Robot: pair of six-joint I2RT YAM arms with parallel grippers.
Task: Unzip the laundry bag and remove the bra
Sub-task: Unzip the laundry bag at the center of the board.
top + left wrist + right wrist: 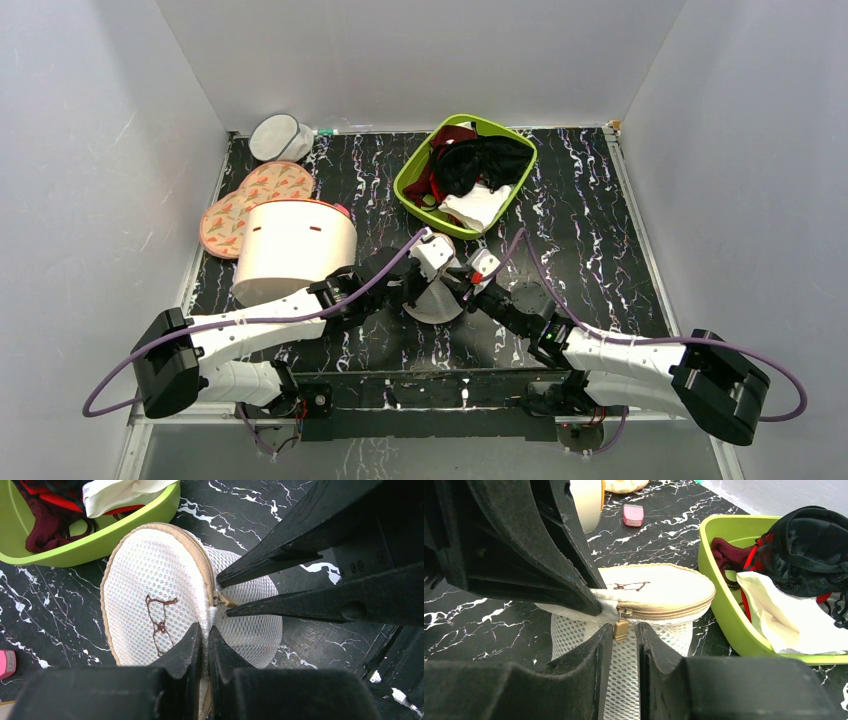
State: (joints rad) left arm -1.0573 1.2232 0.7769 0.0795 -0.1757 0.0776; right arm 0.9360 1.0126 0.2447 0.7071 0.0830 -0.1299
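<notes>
While left fingers (192, 647) pinch laundry bag (150, 580) rim right beside the zip pull as anchor, right fingers (600, 647) straddle zip pull (620, 629); grip on pull unclear.

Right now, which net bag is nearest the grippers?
The white net bag in the middle, between the left gripper and right gripper. The other net bag sits far away at the back.
</notes>
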